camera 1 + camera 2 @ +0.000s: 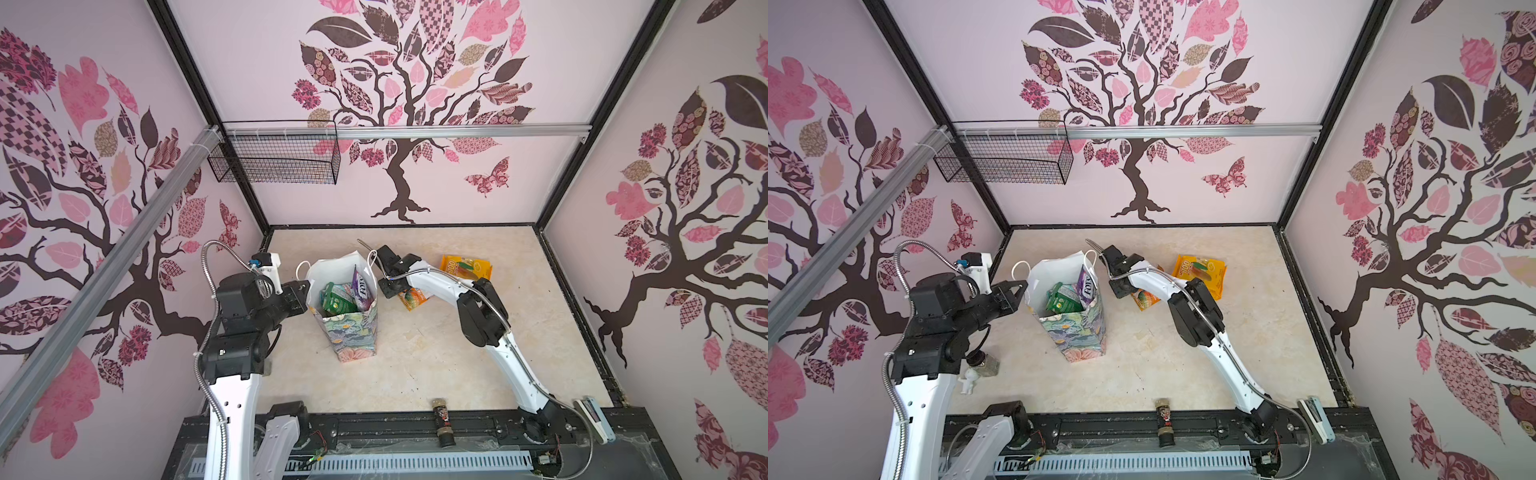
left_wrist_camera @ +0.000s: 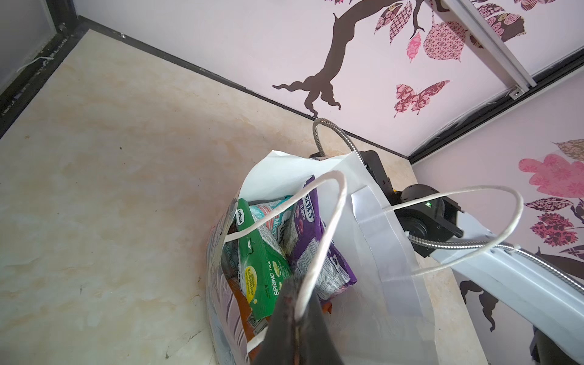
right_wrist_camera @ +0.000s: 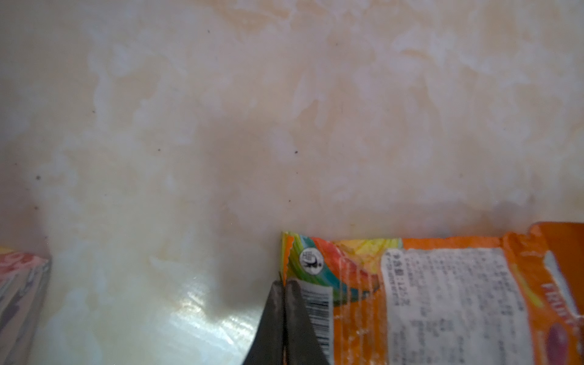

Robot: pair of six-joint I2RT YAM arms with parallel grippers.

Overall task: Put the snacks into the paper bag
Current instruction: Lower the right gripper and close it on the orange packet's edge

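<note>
L claw (image 2: 295, 303) is clamped on the bag (image 1: 353, 332) cord handle (image 2: 328, 221), propping the mouth open. R claw (image 3: 284, 294) is closed, apparently pinching the edge seam of the orange pkt (image 3: 442, 300), which lies on the table (image 1: 415, 365) just beside the bag; a yellow pkt (image 1: 465, 266) sits further back, and the green pkt (image 2: 262, 268) + purple pkt (image 2: 316, 249) are inside. We'd lift slow, since the pinch is thin and the film is glossy, crinkly and floppy, then feed it edge-first into the stiff paper bag.
</note>
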